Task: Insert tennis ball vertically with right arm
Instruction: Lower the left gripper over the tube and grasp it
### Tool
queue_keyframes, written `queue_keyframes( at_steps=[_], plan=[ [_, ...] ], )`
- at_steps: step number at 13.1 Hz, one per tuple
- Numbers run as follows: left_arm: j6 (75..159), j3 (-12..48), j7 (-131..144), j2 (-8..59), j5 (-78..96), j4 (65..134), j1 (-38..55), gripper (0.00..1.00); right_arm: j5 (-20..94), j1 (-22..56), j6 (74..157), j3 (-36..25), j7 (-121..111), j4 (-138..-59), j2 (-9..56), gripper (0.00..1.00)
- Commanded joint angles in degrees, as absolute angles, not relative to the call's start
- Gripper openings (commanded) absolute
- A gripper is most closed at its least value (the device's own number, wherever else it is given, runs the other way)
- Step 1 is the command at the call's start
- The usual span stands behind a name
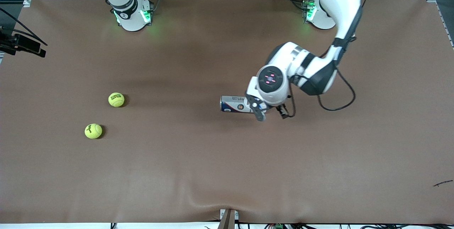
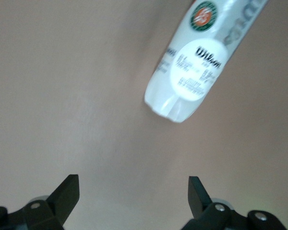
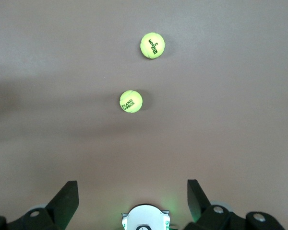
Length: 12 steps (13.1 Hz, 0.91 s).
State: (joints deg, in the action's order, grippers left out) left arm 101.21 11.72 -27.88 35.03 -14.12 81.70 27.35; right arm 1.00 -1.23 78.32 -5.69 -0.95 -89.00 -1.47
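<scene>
Two yellow tennis balls lie on the brown table toward the right arm's end: one (image 1: 116,99) and one (image 1: 93,131) nearer the front camera. Both show in the right wrist view (image 3: 131,101) (image 3: 152,46). A white Wilson ball can (image 1: 236,104) lies on its side near the table's middle. My left gripper (image 1: 272,112) is open and hovers over the table just beside the can's end. In the left wrist view the can (image 2: 197,67) lies ahead of the open left gripper (image 2: 133,196), not between its fingers. My right gripper (image 3: 133,196) is open and empty, high over the table's edge, off to the side of its base; it is at the left edge of the front view.
The right arm's base (image 1: 132,16) and the left arm's base (image 1: 321,16) stand at the table's back edge. A black cable (image 1: 337,104) loops from the left wrist. My dark right gripper is held high at the right arm's end of the table.
</scene>
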Motion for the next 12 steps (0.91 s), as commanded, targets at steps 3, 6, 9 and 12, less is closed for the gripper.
queue_keyframes(
  at_steps=[3, 6, 9, 12],
  plan=[
    [100.20, 9.32, -32.50, 41.56, -21.79, 74.99, 37.34, 1.00, 0.44, -1.58, 78.31, -5.10, -1.05, -89.73, -1.84, 1.00],
    [100.20, 8.70, -33.92, 46.04, -22.06, 70.68, 39.01, 1.00, 0.53, -1.41, 78.31, -5.01, -0.97, -90.97, -1.93, 1.00],
    [100.46, 5.20, -34.36, 48.07, -22.06, 70.40, 43.05, 1.00, 0.53, -1.41, 80.40, -5.01, -0.97, -94.73, -2.20, 1.00],
    [103.09, 2.29, -34.98, 49.39, -22.06, 69.96, 45.79, 1.00, 0.53, -1.41, 86.82, -5.01, -0.97, -103.16, -4.92, 1.00]
  ],
)
